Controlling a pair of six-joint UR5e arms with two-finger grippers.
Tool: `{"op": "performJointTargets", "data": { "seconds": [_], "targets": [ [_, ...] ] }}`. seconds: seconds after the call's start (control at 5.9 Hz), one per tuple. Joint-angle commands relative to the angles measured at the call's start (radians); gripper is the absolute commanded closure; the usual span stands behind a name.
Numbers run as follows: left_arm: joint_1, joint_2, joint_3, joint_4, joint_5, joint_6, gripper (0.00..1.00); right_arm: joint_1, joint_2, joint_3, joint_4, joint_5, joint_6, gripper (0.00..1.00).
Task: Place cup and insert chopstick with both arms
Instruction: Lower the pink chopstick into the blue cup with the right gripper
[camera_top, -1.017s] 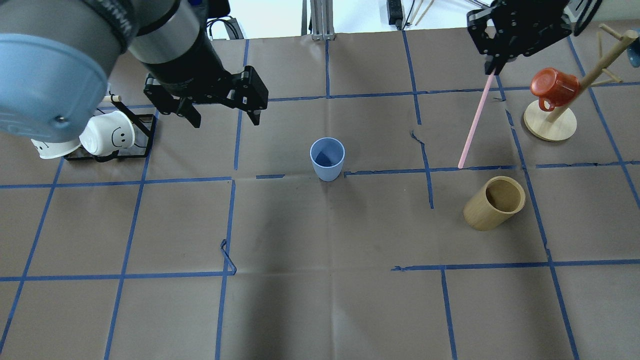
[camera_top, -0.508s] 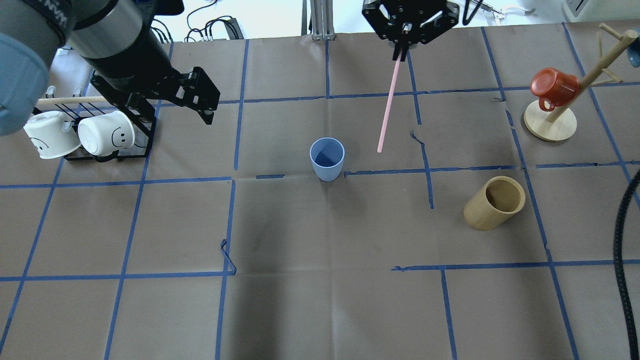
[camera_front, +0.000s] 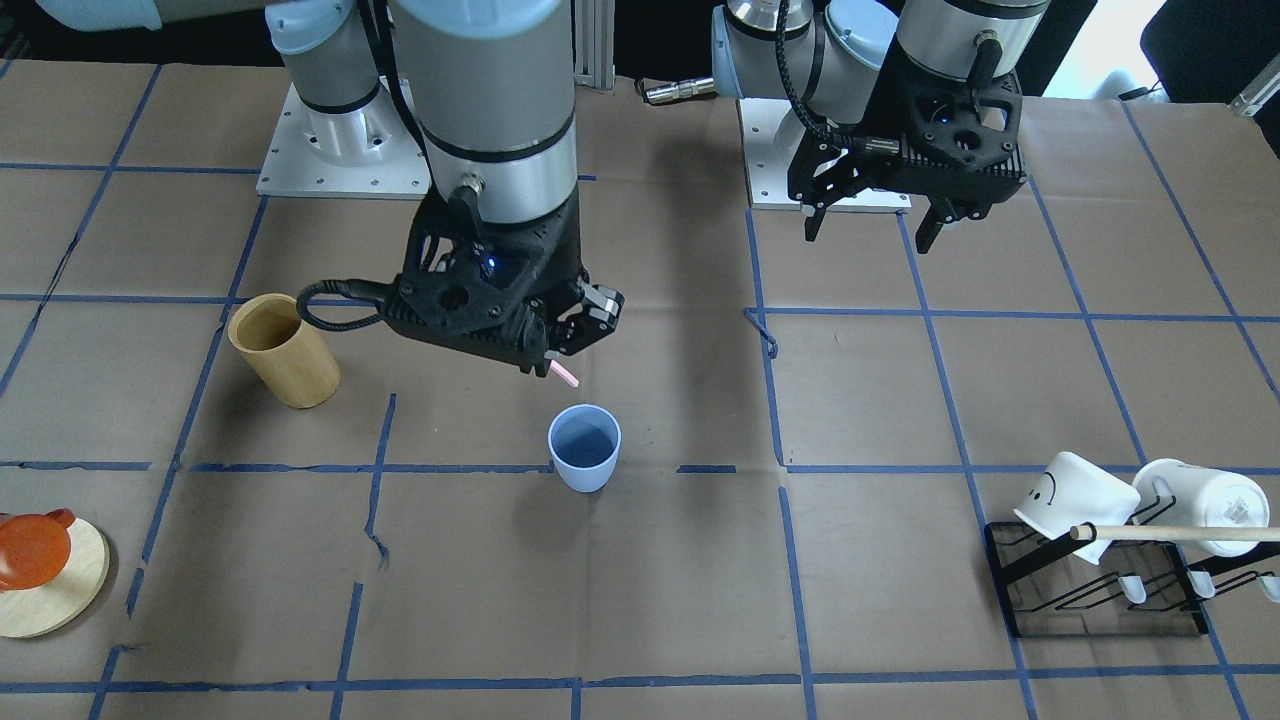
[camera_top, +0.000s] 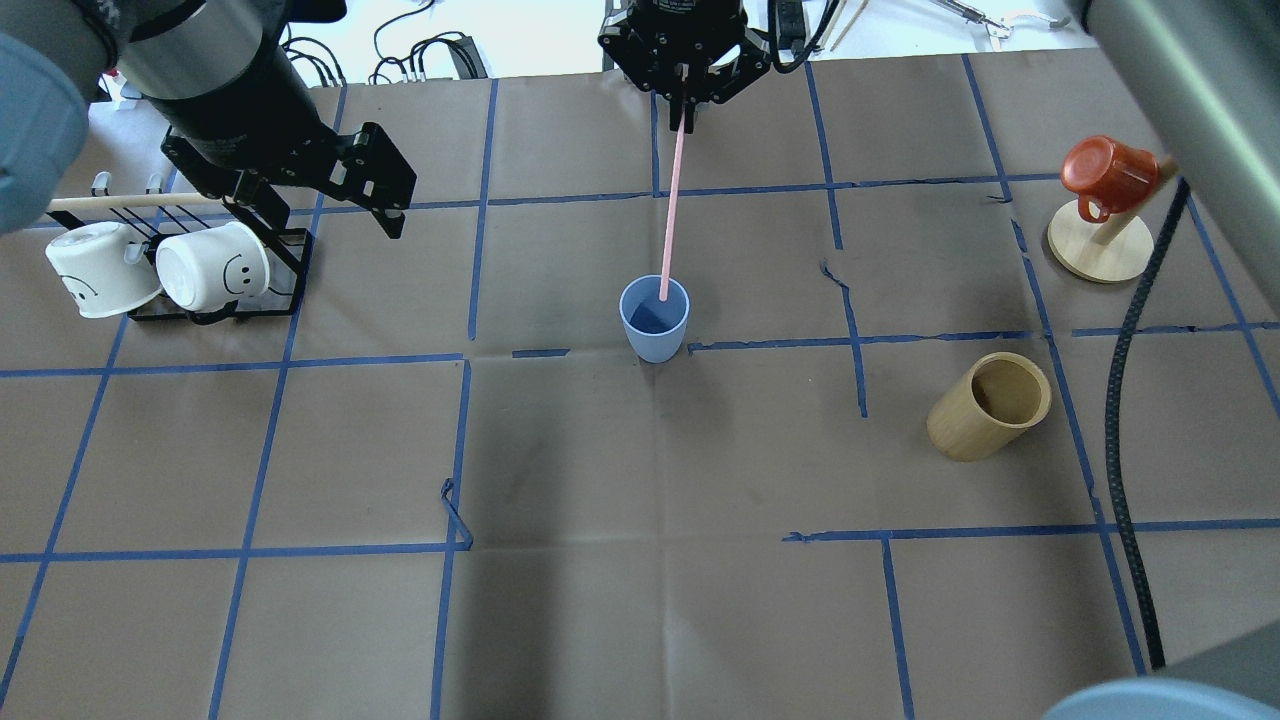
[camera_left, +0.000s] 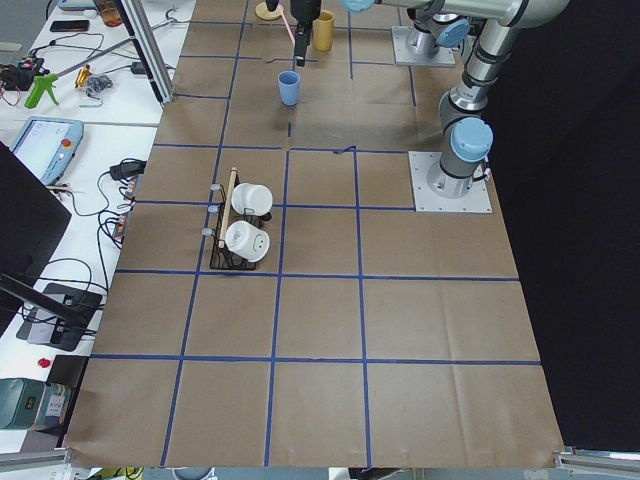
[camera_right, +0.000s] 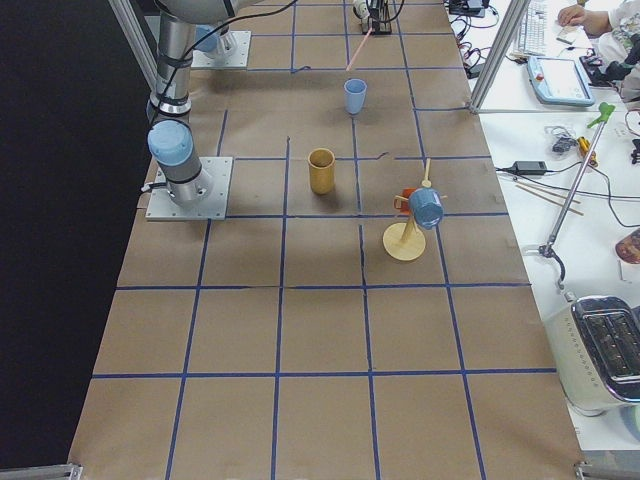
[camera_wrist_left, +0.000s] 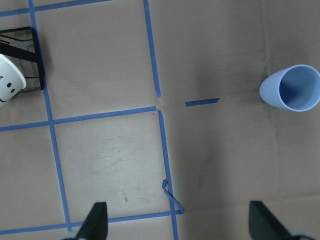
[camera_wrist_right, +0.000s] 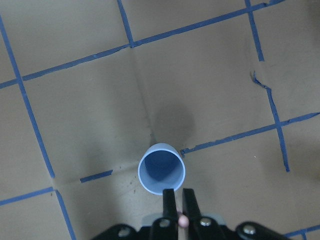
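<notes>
**A:** Where was the chopstick at that moment?

**B:** You had it pinched in the right gripper. Its fingers were clenched on the top end, one on each side. The chopstick hung down from between them, slightly tilted, with nearly all its length below the fingertips.

**A:** And the cup?

**B:** The cup stood upright on the table, near the middle. In the overhead view your right gripper sat at the cup's 12 o'clock, and the pink tip overlapped the cup's mouth. From across the table, though, you could see a gap between the tip and the rim. So the tip hung above the cup without touching it. The right wrist camera showed the cup low in its view, just ahead of the fingers rather than straight beneath them.

**A:** What about my left side?

**B:** Your left gripper was spread wide and released. In the overhead view it sat at the cup's 10 o'clock, well apart from it and just beside the rack. Its wrist camera showed the cup at 2 o'clock and a corner of the rack at 10 o'clock.

**A:** Anything else nearby?

**B:** Two white mugs lay on the rack. A bamboo tube stood at the cup's 4 o'clock in the overhead view, well apart.
</notes>
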Motion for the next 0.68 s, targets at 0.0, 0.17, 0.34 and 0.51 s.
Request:
{"op": "performJointTargets", "data": {
  "seconds": [0.0, 0.17, 0.34, 0.51],
  "targets": [
    [-0.001, 0.008, 0.001, -0.015, 0.010, -0.102, 0.01, 0.004, 0.062, 0.006, -0.063, -0.004, 0.006, 0.94],
    [-0.007, 0.014, -0.013, -0.019, 0.010, -0.102, 0.01, 0.005, 0.086, 0.011, -0.067, 0.002, 0.006, 0.94],
    [-0.007, 0.027, -0.023, -0.009, 0.004, -0.102, 0.01, 0.010, 0.099, 0.038, -0.068, 0.004, 0.000, 0.94],
    [-0.007, 0.031, -0.025, -0.011, 0.001, -0.102, 0.01, 0.010, 0.104, 0.078, -0.091, 0.004, -0.005, 0.94]
  ]
}}
